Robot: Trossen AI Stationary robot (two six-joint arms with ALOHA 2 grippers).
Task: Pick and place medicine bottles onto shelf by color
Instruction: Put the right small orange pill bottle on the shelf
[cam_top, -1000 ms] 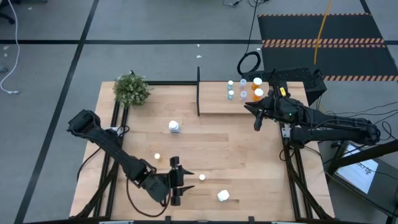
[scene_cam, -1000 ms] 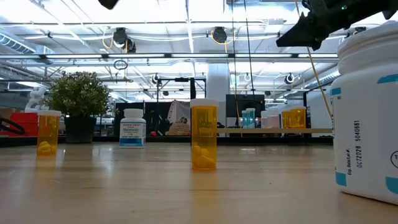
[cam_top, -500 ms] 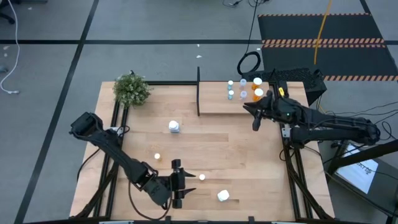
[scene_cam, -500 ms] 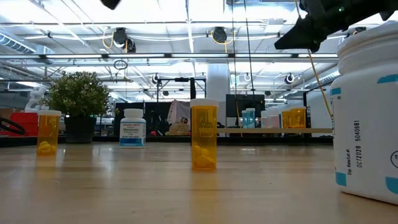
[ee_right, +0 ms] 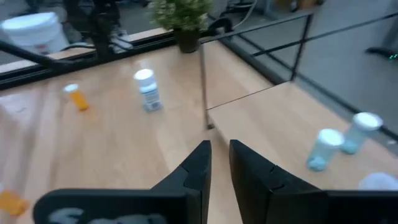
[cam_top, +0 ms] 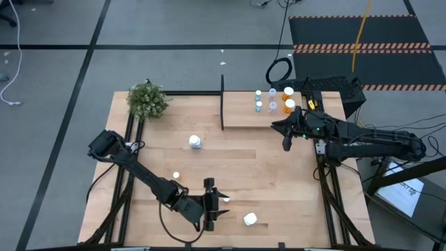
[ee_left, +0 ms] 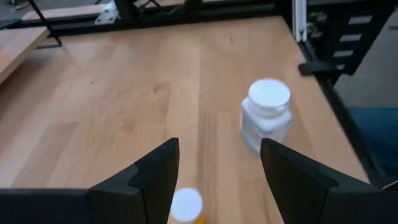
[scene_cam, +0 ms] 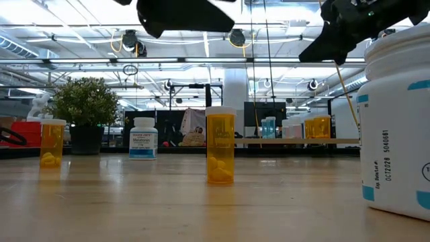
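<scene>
An orange bottle with a white cap (cam_top: 225,199) stands upright on the table near its front edge. My left gripper (cam_top: 211,204) hangs open above and just left of it. In the left wrist view the cap (ee_left: 186,204) shows low between the two fingers, which are apart from it. A white bottle (ee_left: 266,121) stands farther right. Another orange bottle (cam_top: 175,176) and a white one (cam_top: 195,142) stand on the tabletop. The shelf (cam_top: 244,118) carries pale-blue bottles (cam_top: 258,106) and orange ones (cam_top: 289,104). My right gripper (cam_top: 286,137) hovers shut, holding nothing, off the shelf's near right corner.
A green plant (cam_top: 148,100) sits at the table's far left corner. A thin black post (cam_top: 222,97) rises at the shelf's left end. The big white bottle (scene_cam: 396,128) stands close to the table's front edge. Bare tabletop lies between the shelf and the front bottles.
My left gripper has gone toward the table's right edge and down, closing in on the orange bottle near the front edge; it now shows at the top of the low view. Its fingers have stayed open. No bottle has moved.
</scene>
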